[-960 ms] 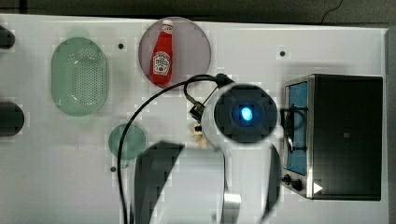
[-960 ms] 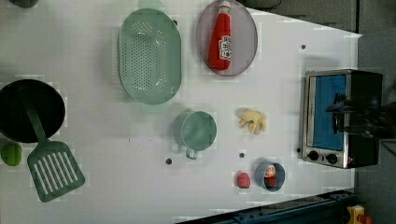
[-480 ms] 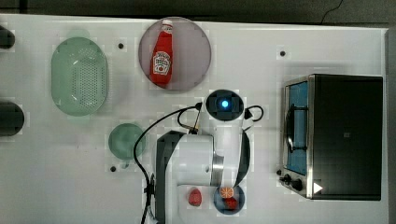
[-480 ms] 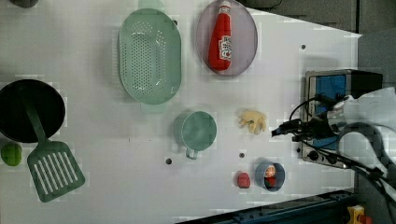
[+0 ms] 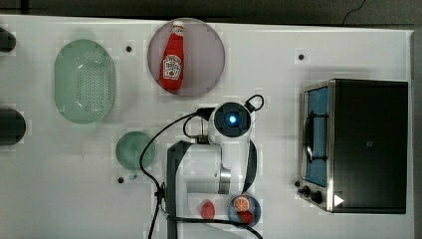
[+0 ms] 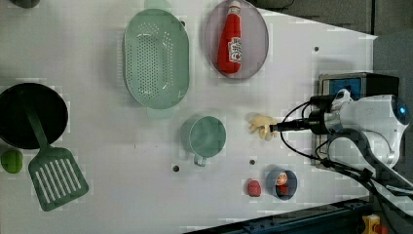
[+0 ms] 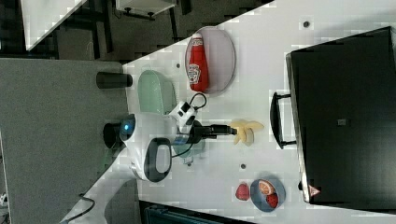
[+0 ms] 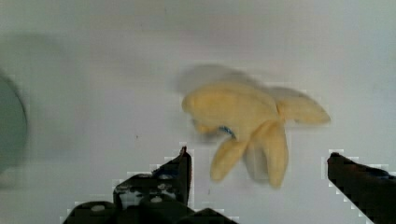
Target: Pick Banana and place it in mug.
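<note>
White table (image 6: 97, 204): mug (image 6: 206, 137) empty; tool (image 8: 259, 161) wide open above banana (image 6: 260, 126).

A: Where is the white robot arm's dark gripper (image 6: 275, 128)?

B: At the pale yellow, peeled-looking toy banana (image 6: 260, 126), which lies on the white table (image 6: 97, 141) just right of the translucent green mug (image 6: 206, 137).

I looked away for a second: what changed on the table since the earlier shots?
The arm swung in from the left view's right, bringing the open pincer up to the banana, nothing gripped yet. The banana, mug, ketchup bottle and colander stayed put.
</note>
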Motion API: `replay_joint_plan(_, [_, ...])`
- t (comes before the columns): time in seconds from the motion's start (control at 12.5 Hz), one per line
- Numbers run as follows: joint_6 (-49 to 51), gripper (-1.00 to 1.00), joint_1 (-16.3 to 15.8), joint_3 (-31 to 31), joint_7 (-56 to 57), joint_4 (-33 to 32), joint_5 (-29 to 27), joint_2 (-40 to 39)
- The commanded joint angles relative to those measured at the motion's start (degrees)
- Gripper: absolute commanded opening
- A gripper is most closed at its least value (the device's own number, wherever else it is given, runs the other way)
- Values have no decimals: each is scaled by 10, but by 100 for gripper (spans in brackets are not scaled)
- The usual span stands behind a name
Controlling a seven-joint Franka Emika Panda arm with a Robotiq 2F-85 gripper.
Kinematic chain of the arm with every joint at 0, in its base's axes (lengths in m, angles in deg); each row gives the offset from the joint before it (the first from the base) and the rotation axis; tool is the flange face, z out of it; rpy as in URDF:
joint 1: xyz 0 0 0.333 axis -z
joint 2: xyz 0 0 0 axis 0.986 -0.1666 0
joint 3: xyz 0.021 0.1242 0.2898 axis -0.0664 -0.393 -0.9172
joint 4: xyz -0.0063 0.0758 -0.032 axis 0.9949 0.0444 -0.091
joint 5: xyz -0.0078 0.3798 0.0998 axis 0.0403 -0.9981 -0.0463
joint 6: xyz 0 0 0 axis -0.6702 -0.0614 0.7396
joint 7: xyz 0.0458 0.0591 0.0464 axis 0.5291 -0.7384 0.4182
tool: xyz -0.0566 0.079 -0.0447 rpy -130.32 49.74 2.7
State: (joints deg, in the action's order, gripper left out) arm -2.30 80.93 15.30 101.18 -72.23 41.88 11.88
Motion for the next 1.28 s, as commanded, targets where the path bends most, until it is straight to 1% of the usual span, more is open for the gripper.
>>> replay_joint_plan(0.08, [-65, 100, 9, -2, 101, -10, 12, -45])
replay_joint_plan(0.32, [-101, 100, 9, 0, 102, -11, 12, -87])
replay_joint_plan(0.56, [-145, 100, 9, 0, 101, -11, 12, -109])
replay_joint_plan(0.64, [-145, 93, 9, 1, 102, -11, 12, -112])
replay_joint_plan(0.88, [-146, 18, 9, 1, 101, -8, 12, -110])
replay_joint_plan(1.04, [-146, -25, 9, 1, 101, -7, 12, -101])
replay_joint_plan(1.12, [-143, -37, 9, 1, 101, -7, 12, -93])
replay_joint_plan(1.28, [-127, -37, 10, 4, 101, -8, 12, -64])
